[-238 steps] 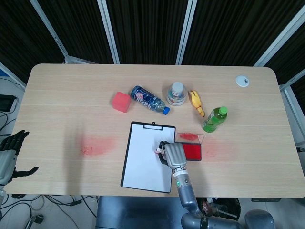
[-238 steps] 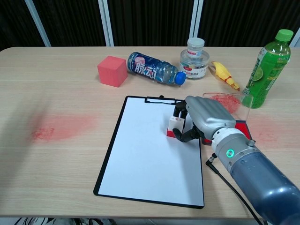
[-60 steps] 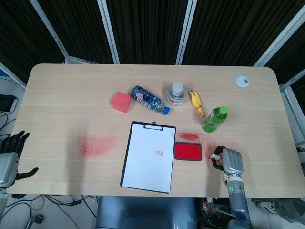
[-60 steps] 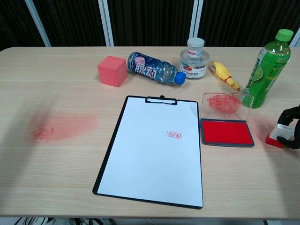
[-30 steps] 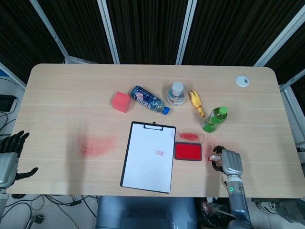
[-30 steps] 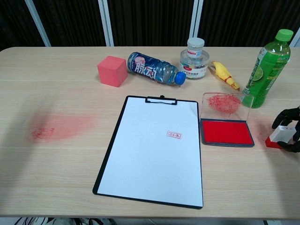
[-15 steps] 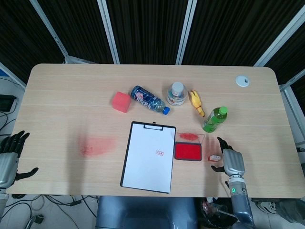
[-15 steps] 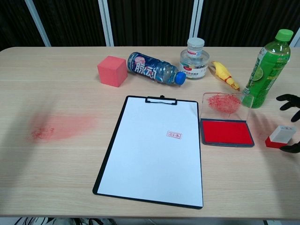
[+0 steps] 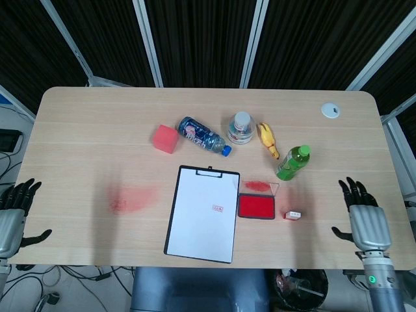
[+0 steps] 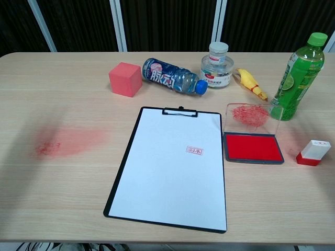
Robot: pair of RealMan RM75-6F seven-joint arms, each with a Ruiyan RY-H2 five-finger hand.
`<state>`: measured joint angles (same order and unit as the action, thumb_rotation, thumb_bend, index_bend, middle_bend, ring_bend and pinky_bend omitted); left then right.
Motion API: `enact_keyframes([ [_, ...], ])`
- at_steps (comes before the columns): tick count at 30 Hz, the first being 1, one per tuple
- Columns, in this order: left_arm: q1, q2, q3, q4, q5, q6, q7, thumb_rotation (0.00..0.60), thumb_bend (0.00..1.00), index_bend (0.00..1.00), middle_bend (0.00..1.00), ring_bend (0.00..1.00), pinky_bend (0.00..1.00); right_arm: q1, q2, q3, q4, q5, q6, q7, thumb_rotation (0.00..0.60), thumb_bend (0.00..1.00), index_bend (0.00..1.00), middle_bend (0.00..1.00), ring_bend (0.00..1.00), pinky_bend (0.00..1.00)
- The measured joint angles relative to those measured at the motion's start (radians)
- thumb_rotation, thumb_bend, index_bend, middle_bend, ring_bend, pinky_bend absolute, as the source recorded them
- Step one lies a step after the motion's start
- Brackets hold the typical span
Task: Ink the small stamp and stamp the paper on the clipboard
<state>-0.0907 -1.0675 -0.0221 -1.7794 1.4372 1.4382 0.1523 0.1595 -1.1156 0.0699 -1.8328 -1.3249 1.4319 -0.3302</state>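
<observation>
A: Fingers (image 9: 351,190) of the right hand (image 9: 365,218) are spread and hold nothing; the left hand (image 9: 11,214) at the left table edge is spread and empty too.

B: Where is the stamp (image 9: 293,215)?

A: Standing alone on the table (image 9: 91,130), well inward of the right fingertips, just beside the ink pad (image 9: 256,207). I judge it was set there on purpose, out of the way: the paper (image 9: 203,211) on the clipboard (image 9: 169,227) carries a red mark (image 9: 218,208), so the job looks finished.

B: And the hands off to the sides?

A: The left is likely parked clear of the work; the right is still moving away.

B: Do the views differ?

A: The head view alone shows both hands. The chest view shows neither, but makes plain the stamp's red base and white top, and the pad's smeared lid raised upright.
</observation>
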Motion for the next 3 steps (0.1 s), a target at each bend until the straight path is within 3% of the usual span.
enact_keyframes([
  [3, 0.003, -0.003, 0.003, 0.003, 0.007, 0.008, 0.016, 0.600, 0.01, 0.00, 0.00, 0.00, 0.00, -0.044, 0.044, -0.029, 0.027, -0.082, 0.061, 0.084, 0.600, 0.13, 0.00, 0.00, 0.00, 0.21],
])
